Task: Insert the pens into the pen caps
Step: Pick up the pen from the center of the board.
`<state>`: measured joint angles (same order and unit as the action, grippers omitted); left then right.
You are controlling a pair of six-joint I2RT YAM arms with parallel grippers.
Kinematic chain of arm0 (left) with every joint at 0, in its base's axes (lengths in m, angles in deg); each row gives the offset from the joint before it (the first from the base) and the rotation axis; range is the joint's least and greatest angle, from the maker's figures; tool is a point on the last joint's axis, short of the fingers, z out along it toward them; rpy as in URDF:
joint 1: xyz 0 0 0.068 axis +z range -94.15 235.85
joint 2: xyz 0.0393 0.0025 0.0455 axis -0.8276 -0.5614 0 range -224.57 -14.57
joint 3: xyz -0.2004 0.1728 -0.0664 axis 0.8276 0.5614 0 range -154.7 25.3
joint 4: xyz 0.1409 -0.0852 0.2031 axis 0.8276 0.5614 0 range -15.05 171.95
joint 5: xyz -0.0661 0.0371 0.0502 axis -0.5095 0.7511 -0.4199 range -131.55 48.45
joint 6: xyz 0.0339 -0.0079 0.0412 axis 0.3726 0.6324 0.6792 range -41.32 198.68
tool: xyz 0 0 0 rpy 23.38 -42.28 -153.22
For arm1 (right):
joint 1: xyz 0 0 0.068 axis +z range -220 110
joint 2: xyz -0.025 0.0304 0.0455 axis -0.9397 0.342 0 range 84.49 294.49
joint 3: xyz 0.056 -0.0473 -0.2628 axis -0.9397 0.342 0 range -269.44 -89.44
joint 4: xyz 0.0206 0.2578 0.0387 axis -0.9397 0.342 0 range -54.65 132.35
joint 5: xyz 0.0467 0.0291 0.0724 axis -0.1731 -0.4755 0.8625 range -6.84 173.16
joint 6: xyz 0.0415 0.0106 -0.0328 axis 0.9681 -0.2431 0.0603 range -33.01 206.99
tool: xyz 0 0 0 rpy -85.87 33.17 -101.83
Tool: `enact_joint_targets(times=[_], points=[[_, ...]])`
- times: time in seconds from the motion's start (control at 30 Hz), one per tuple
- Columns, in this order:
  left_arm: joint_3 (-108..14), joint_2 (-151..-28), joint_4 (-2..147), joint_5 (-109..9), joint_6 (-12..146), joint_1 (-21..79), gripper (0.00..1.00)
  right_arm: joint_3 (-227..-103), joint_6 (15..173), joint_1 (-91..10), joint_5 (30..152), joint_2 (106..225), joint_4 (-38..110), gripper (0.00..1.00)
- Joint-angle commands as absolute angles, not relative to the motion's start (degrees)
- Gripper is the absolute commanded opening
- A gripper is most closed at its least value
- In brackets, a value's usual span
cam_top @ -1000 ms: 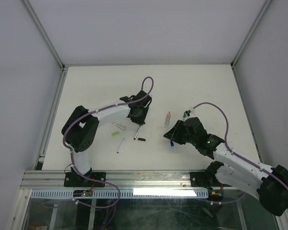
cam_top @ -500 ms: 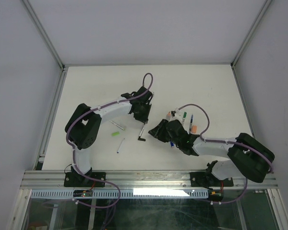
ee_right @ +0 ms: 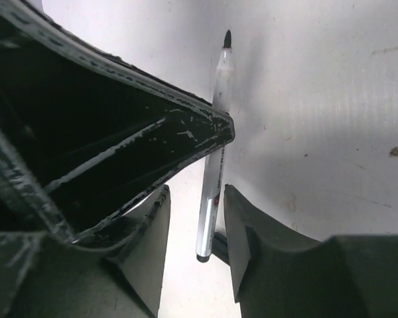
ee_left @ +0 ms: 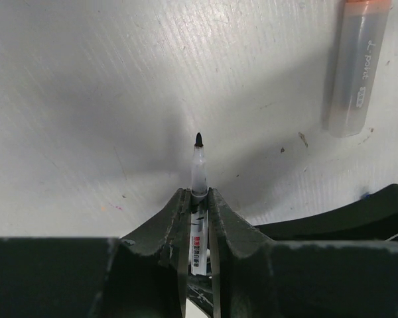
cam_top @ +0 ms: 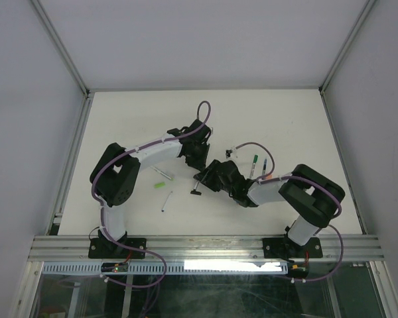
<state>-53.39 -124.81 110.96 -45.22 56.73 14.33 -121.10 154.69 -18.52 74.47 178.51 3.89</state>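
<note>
If you start at the near edge of the table point(cam_top: 126, 119) in the overhead view, the first loose things you meet lie just beyond your left arm's base. A white pen point(cam_top: 166, 201) lies there on a slant, and beyond it sit a short green cap point(cam_top: 160, 185) and a thin greenish pen point(cam_top: 161, 175). To the right of them a small black cap point(cam_top: 194, 193) rests on the table, just short of where the two grippers meet.

Your right gripper point(cam_top: 207, 177) has its arm folded back on itself and reaches leftward to the middle of the table. Its wrist view shows its fingers point(ee_right: 242, 232) standing apart. They flank the rear end of the black-tipped pen point(ee_right: 215, 132) with a sliver of table showing on either side (so they are not pinching it). A dark finger of the other arm crosses that pen higher up.

Your left gripper point(cam_top: 198, 159) comes in from beyond and is closed tight on the black-tipped pen. In its own view the two fingers point(ee_left: 179, 212) press against the barrel from both sides. The clear neck and bare black tip stick out past them above the white surface. No cap is on that tip.

Farther out in that same view an orange-ended pen point(ee_left: 355, 66) lies flat, well apart from the tip. To the right in the overhead view, a green-capped pen point(cam_top: 254, 163) and a blue-capped pen point(cam_top: 264, 165) lie side by side. A small orange piece point(cam_top: 270, 177) lies just nearer than they do.
</note>
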Motion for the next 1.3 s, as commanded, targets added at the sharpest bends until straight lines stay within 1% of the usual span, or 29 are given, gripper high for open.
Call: enact_joint_targets(times=[0.0, 0.13, 0.23, 0.3, 0.37, 0.4, 0.43, 0.5, 0.63, 0.67, 0.73, 0.93, 1.17, 1.27], points=[[-55.8, -123.6, 109.7, -47.2, 55.7, 14.8, 0.15, -124.3, 156.6, -18.2, 75.5, 180.8, -0.9, 0.38], [-55.8, -123.4, 109.6, -46.9, 55.2, 14.9, 0.15, -124.6, 156.9, -18.2, 76.7, 182.0, -2.7, 0.25], [-55.4, -122.9, 109.3, -46.3, 54.2, 15.3, 0.15, -124.4, 156.9, -18.2, 76.5, 181.2, -1.7, 0.17], [-54.8, -122.1, 108.6, -46.3, 53.7, 15.6, 0.15, -124.1, 156.9, -18.2, 76.0, 180.3, -0.5, 0.09], [-54.2, -121.1, 108.0, -46.3, 53.2, 15.8, 0.16, -123.8, 156.7, -18.2, 75.6, 179.3, 0.5, 0.03], [-54.0, -120.5, 107.8, -46.4, 53.1, 15.9, 0.17, -123.6, 156.6, -18.2, 75.4, 178.8, 1.3, 0.02], [-53.8, -119.9, 107.7, -46.4, 52.9, 16.0, 0.21, -123.5, 156.4, -18.2, 75.2, 178.0, 2.5, 0.0], [-53.3, -118.0, 107.3, -46.2, 52.9, 16.1, 0.27, -123.4, 155.3, -18.2, 74.7, 176.2, 4.9, 0.0], [-51.7, -112.8, 107.2, -44.0, 52.8, 16.4, 0.41, -122.5, 154.7, -18.2, 74.4, 170.9, 11.3, 0.0], [-51.0, -111.3, 107.2, -43.4, 52.7, 16.4, 0.44, -122.1, 152.5, -18.2, 72.8, 169.4, 13.2, 0.0], [-49.1, -108.4, 107.2, -42.1, 51.7, 16.4, 0.45, -121.3, 152.0, -18.3, 72.5, 165.4, 17.1, 0.0], [-40.3, -100.1, 108.2, -38.2, 43.3, 15.2, 0.47, -118.8, 146.5, -18.2, 65.0, 151.9, 30.1, 0.0], [-33.4, -94.2, 109.7, -29.1, 27.6, 6.5, 0.47, -117.9, 144.0, -18.2, 56.5, 134.7, 46.5, 0.0], [-32.4, -94.0, 110.7, -21.4, 18.4, 0.4, 0.48, -118.3, 143.1, -18.3, 54.8, 129.4, 50.7, 0.0]])
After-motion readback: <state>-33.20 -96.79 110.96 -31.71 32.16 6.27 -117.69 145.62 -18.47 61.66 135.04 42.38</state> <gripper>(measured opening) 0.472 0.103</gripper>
